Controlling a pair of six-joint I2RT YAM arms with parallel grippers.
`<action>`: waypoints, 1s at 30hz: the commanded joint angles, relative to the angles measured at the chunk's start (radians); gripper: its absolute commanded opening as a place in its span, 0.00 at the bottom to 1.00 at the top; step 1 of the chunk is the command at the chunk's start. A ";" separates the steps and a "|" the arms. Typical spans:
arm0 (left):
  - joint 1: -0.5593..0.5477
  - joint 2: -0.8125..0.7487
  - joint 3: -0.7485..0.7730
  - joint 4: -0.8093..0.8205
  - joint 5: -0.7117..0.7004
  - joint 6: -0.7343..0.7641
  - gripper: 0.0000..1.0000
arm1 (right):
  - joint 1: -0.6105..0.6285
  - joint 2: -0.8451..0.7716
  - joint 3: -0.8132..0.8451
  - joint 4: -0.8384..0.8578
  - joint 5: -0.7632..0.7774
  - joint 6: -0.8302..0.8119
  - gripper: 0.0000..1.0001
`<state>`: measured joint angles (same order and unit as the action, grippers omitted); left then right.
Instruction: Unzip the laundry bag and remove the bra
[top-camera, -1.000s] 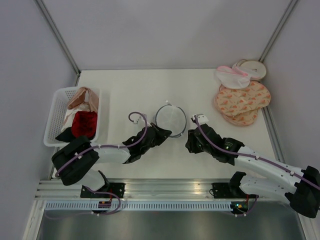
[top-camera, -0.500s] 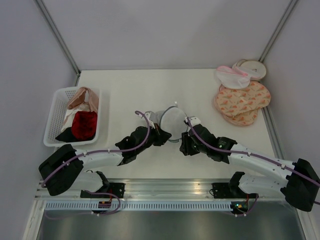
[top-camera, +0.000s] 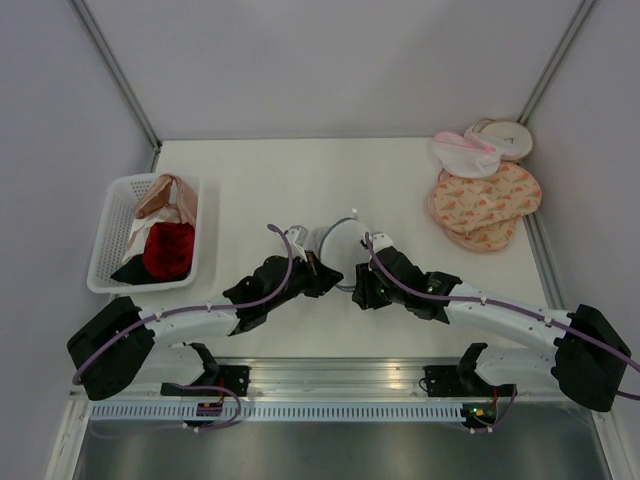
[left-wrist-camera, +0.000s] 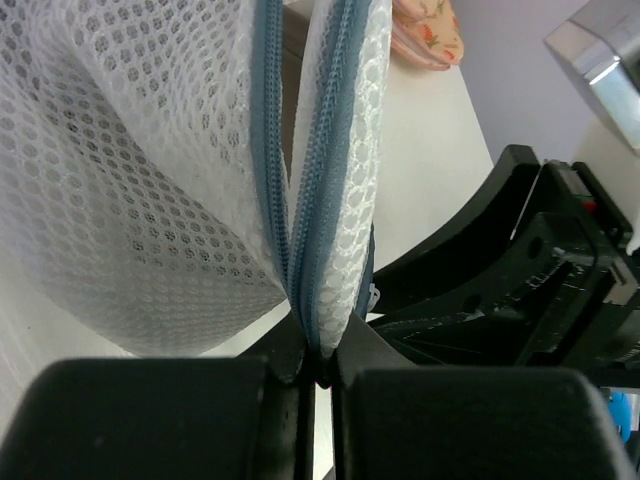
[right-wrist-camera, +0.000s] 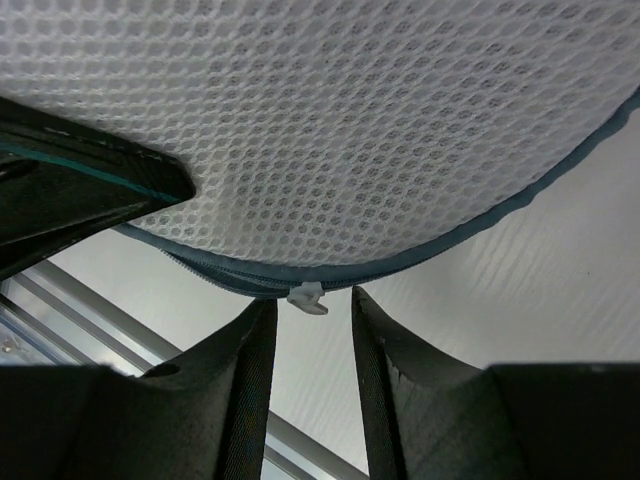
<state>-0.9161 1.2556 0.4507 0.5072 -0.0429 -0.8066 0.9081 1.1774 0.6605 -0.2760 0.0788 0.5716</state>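
Tipped up from lying flat, the laundry bag (top-camera: 338, 243) stands on edge between your grippers: left gripper (left-wrist-camera: 318, 368) pinches its zip seam (left-wrist-camera: 303, 250), right gripper (right-wrist-camera: 308, 330) spread around the zip pull (right-wrist-camera: 308, 297). Light, floppy mesh; take that pull

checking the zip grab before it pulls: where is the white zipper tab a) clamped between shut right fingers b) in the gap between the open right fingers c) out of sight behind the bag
b, the zipper tab under the bag sits between the parted fingers of the right gripper.
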 joint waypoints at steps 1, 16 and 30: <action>0.002 -0.048 0.000 0.053 0.015 0.023 0.02 | 0.006 -0.005 0.004 0.047 -0.002 0.005 0.41; 0.000 -0.025 -0.003 0.048 0.038 0.033 0.02 | 0.005 -0.045 0.024 0.021 0.038 -0.012 0.10; 0.089 -0.088 0.062 -0.142 0.149 0.178 0.02 | 0.006 0.001 0.106 -0.319 0.266 0.001 0.01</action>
<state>-0.8562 1.2091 0.4553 0.4225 0.0559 -0.7425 0.9146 1.1568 0.7177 -0.4377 0.1856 0.5629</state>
